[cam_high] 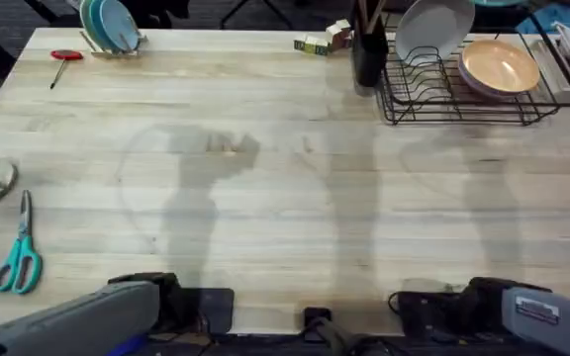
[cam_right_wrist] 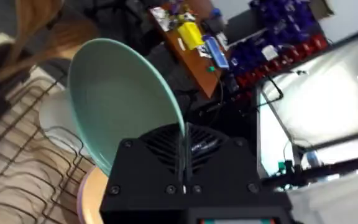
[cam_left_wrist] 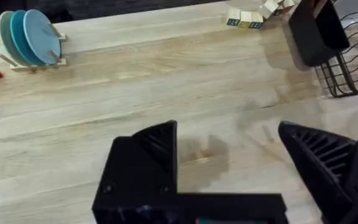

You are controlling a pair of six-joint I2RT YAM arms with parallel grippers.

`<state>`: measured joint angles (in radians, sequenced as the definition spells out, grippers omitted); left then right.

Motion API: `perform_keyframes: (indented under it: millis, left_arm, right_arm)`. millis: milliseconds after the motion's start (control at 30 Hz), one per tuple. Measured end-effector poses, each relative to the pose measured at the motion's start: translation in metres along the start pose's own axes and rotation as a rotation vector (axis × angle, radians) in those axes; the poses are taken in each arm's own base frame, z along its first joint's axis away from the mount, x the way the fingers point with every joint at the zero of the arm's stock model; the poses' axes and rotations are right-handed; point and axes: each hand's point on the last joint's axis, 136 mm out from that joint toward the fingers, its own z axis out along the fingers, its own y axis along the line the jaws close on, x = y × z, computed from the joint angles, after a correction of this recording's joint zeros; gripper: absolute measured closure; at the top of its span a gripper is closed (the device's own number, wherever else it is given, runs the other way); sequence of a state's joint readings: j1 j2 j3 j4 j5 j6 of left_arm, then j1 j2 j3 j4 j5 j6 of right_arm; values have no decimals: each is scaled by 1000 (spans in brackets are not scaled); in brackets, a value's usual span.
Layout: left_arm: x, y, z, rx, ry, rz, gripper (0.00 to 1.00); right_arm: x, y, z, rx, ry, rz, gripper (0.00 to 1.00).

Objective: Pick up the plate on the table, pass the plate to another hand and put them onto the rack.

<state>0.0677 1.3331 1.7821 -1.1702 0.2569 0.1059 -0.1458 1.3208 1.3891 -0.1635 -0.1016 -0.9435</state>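
Bright, even light falls from above on the counter (cam_high: 265,129), where the arms cast soft grey shadows across the middle. The right wrist view is blurred throughout, with white glare at one side. The overhead view's near edge is dark and unfocused.

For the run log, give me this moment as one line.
right tool: shut on plate, above rack | left tool: open, over table | placement: not yet done
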Motion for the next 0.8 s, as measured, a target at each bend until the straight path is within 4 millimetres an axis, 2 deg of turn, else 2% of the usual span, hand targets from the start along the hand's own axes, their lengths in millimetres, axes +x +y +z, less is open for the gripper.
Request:
perform_keyframes:
  millis: [233, 467, 800]
  left_arm:
    - [0, 0, 0, 0, 0, 0, 7]
    - [0, 0, 0, 0, 1, 0, 7]
    - [0, 0, 0, 0, 0, 0, 8]
  right_arm:
    - [22, 30, 43, -105, -22, -191, 973]
    - [40, 50, 87, -124, -53, -347, 973]
    - [59, 72, 118, -149, -74, -471, 973]
